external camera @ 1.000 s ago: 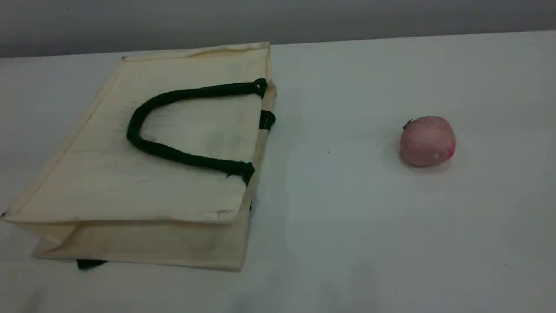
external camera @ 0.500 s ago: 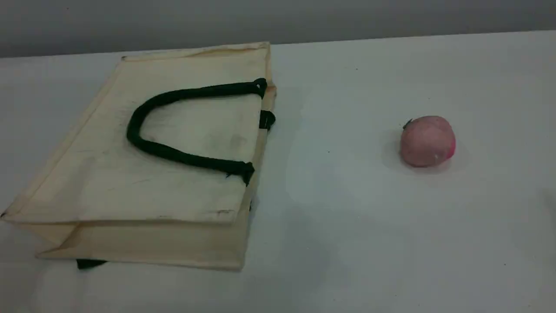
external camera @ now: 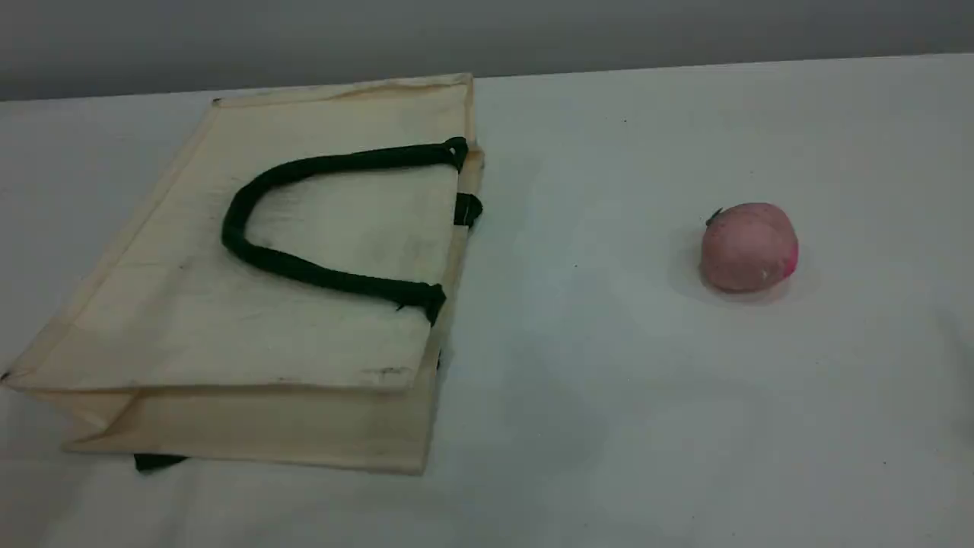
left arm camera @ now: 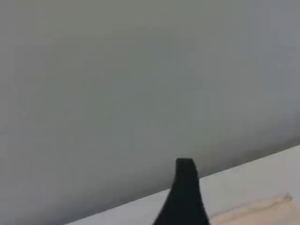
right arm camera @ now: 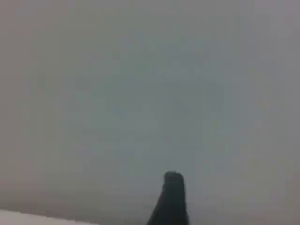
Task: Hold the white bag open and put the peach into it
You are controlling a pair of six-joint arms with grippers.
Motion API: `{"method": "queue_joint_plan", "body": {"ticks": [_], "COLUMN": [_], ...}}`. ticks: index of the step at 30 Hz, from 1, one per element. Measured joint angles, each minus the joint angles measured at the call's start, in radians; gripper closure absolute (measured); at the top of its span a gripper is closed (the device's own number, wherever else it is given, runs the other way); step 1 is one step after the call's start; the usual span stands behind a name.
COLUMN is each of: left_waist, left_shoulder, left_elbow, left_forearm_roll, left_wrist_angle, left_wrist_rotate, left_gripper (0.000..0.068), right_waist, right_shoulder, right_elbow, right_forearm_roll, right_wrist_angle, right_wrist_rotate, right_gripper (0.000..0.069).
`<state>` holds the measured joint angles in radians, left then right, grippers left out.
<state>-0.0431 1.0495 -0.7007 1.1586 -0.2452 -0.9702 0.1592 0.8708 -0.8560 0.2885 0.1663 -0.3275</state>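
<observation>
- Showing what looks like the very start of the task: the white bag [external camera: 251, 304] and the peach [external camera: 748, 247] both resting untouched on the pale tabletop [external camera: 609, 380], with no arm in the scene view.
- Showing the bag flat on its side at the left, mouth shut and turned to the right. Cream fabric, faintly smudged, with one dark green rope handle [external camera: 304, 270] looped across the upper panel and a side fold along the near edge.
- Showing the peach well apart from the bag, at the right: small, round, dull pink, with a brighter pink patch and a tiny dark stem.
- Showing the left pincer [left arm camera: 185, 197] closed and holding nothing, a strip of the bag's edge in sight beyond it. Likewise the right pincer [right arm camera: 171, 199], closed and holding nothing, facing a grey wall.
- Calls next, probably, for lowering the left pincer to the bag's upper lip or handle to lift the mouth open, then sending the right one to the peach.
</observation>
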Motion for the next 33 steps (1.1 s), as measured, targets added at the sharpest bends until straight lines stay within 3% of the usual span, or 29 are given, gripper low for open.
{"method": "queue_joint_plan", "body": {"ticks": [13,19,33], "left_waist": [0.0,0.0,0.0], "left_shoulder": [0.008,0.008,0.009], "left_elbow": [-0.138,-0.142,-0.14], "left_forearm_roll": [-0.006,0.053,0.054], "left_wrist_angle": [0.059,0.056,0.056], "left_wrist_rotate": [-0.144,-0.144,-0.142], "left_gripper": [0.0132,0.0132,0.0132], "right_waist": [0.0,0.0,0.0], "right_shoulder": [0.001,-0.002,-0.001], "right_elbow": [-0.001,0.0,0.0], "right_forearm_roll": [0.002,0.002,0.001], "right_wrist_angle": [-0.048,-0.047,-0.045], "right_wrist_rotate": [0.003,0.003,0.003], "right_gripper": [0.0113,0.0113,0.0113]}}
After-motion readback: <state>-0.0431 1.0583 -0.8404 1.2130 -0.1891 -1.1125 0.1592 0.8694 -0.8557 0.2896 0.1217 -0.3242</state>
